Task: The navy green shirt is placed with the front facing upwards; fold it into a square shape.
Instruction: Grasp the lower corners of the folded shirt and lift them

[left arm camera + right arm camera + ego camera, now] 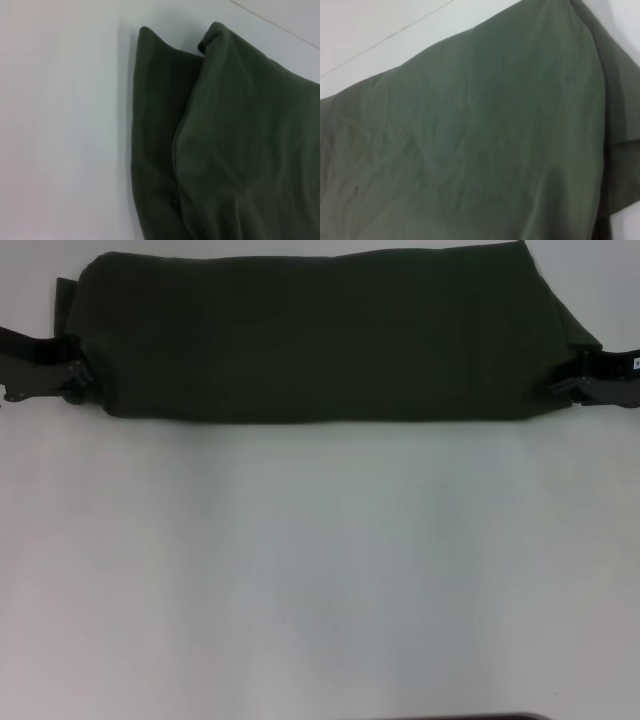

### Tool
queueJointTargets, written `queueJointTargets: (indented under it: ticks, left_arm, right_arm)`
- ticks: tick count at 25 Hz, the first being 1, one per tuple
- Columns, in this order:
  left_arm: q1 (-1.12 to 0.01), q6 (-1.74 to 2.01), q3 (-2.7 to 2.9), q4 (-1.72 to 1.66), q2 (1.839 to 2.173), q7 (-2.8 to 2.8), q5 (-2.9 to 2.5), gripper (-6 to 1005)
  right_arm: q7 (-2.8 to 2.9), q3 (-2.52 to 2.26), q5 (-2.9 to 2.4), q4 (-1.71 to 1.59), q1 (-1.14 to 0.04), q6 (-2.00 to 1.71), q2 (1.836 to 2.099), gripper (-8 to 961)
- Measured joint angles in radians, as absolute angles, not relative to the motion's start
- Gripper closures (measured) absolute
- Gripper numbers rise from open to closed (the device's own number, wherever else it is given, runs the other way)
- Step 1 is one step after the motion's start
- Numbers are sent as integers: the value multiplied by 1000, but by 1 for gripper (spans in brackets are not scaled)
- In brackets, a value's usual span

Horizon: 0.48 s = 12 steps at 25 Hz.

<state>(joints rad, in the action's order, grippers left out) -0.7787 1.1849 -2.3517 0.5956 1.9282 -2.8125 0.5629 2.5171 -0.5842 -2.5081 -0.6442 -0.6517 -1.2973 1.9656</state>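
1. Nearest the robot, the white table [320,580] lies bare across the whole width of the head view, a broad stretch of open surface up to the cloth.
2. Farther back, the navy green shirt [320,335] lies as a long folded band running left to right across the far part of the table, plain green side up, no lettering showing.
3. Its near edge is a straight, rounded fold line; its far edge reaches close to the top of the head view.
4. The left gripper [72,380] sits at the shirt's left end, low by the near corner, touching the cloth. It is clamped on the fabric.
5. The right gripper [572,385] sits at the shirt's right end, likewise against the near corner; its grip I cannot tell.
6. The left wrist view shows two layers of cloth, one overlapping the other, with two pointed corners against bare table.
7. The right wrist view is nearly filled with wrinkled green fabric, a second layer peeping out along one side.
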Motion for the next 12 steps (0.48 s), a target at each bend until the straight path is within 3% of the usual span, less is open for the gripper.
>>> queueJointTargets:
  ticks: [8,12]
  left_arm:
    - [-777,1189,-2348,593,1928,-2812,563,958]
    - [-777,1196,-2337,592,1928,-2810,563,958]
  right_arm:
    - [2527,-584,-2508,-644,-656,-1304,1959,620]
    - [2531,-584,-2508,-645,-657,-1313,1956,804]
